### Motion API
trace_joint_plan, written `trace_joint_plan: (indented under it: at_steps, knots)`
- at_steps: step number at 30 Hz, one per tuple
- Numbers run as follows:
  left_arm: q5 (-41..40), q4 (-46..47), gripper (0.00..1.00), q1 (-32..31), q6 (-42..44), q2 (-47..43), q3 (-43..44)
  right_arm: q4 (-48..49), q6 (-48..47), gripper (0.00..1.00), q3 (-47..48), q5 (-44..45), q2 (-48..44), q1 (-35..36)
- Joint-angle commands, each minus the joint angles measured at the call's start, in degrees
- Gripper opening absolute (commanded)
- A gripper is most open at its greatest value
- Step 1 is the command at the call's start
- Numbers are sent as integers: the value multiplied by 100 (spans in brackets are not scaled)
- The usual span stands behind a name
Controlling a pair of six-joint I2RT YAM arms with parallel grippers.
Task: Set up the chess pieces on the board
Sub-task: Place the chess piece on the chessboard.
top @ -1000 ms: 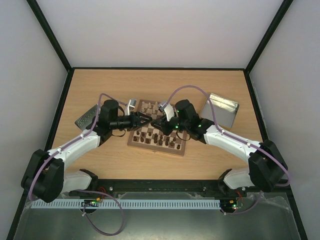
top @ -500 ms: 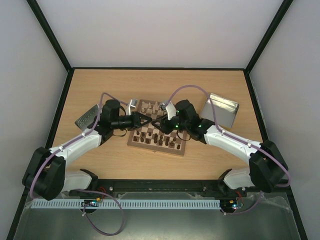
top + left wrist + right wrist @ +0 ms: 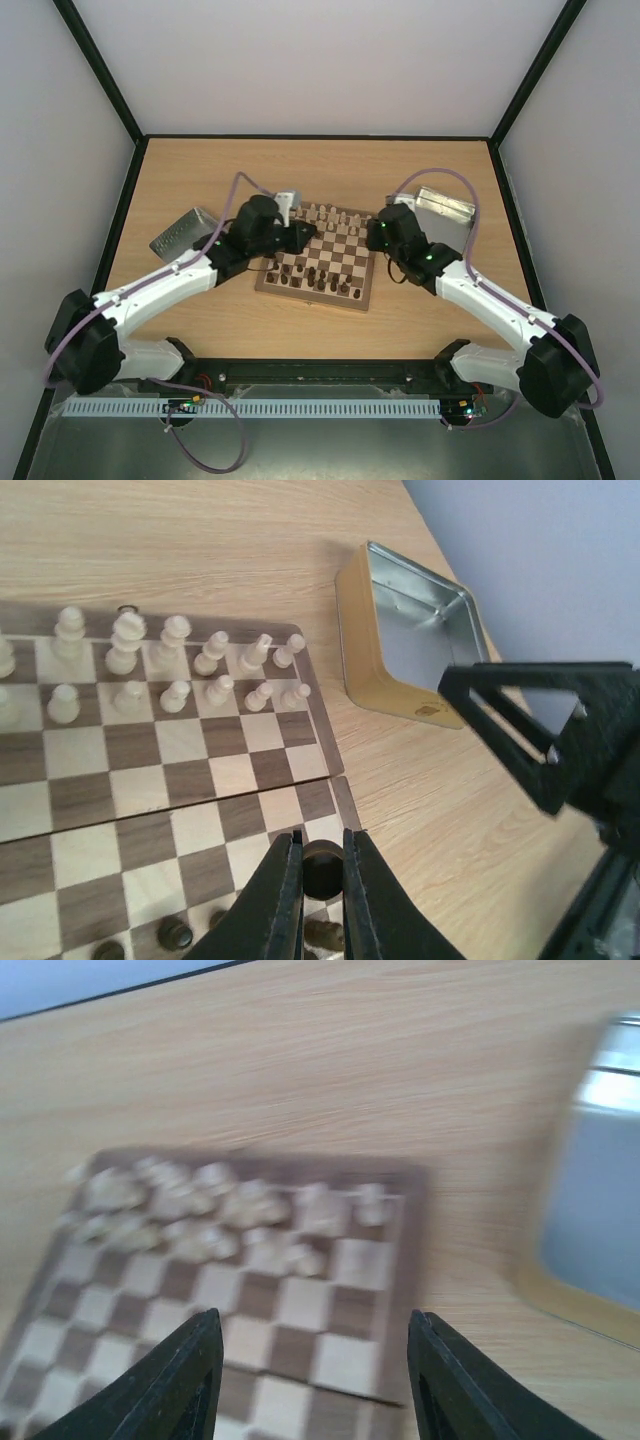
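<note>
— Where's the board (image 3: 345, 250)?
— Mid-counter (image 3: 200, 180), with cream pieces (image 3: 325, 213) along its upper edge and dark ones (image 3: 315, 275) along the lower.
— And the arms?
— The right hand (image 3: 386, 230) hangs released off the right edge, holding nothing. The left hand (image 3: 322, 852) is nearer, clenched on a dark piece (image 3: 322, 870) that looks upright. Its row lies just below.

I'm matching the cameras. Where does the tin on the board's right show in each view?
Top view: tin right of centre, by the far right corner of the board.
Left wrist: upper right.
Right wrist: right edge, blurred.
Shared landmark: cream pieces on the far rows.
</note>
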Motion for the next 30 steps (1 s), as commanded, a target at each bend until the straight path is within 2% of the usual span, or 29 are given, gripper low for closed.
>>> trace_joint_plan:
  at_steps: [1, 5, 8, 12, 19, 30]
  knots:
    - [-1547, -782, 3, -812, 690, 656, 696, -1060, 1163, 50, -4, 1315, -239, -622]
    - [-2176, -1036, 4, -1546, 1036, 1298, 1209, -1274, 1810, 52, -230, 1156, -613, -1290]
    - [-2297, -1110, 4, -1927, 1188, 1729, 1483, -1239, 2095, 52, -500, 835, -1020, -1745]
    - [-2375, -1199, 3, -2216, 1346, 2304, 1774, -1179, 2244, 52, -734, 656, -1318, -1897]
    - [-2175, -1414, 3, -2339, 1646, 3034, 2266, -957, 2262, 52, -970, 257, -1301, -1906]
    - [-1812, -1443, 4, -2338, 1779, 3550, 2517, -792, 2230, 52, -1082, 112, -1177, -1906]
